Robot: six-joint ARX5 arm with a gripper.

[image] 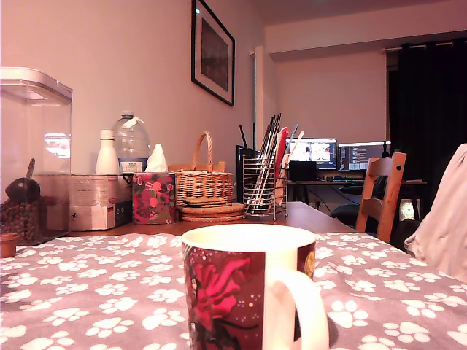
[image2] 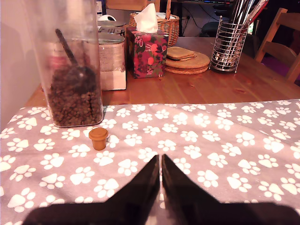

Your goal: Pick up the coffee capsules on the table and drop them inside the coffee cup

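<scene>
So the coffee capsule is just sitting on the paw-print cloth, rim side up, left of centre in the wrist view, right in front of the tall clear container of brown pellets. Close to it but not quite touching, as far as I can see. In the exterior view you only catch the capsule as a little brown thing at the far left edge, low down, beside the base of that same container.

The end effector is at the bottom middle of the wrist view, two dark fingers pressed together to a point with only a hairline between them, nothing in them. It's clear of the capsule, which lies up and to the left of the tips in the frame.

The coffee cup fills the bottom centre of the exterior view, upright, dark red with a pink rose, white handle toward the camera. Can't see inside it from here. The wrist view doesn't show it.

The bench is bare wood past the cloth. Back there: a floral tissue box, a wicker basket, a stack of round coasters, and a wire mesh pen holder. A dark scoop is stuck in the pellets.
</scene>
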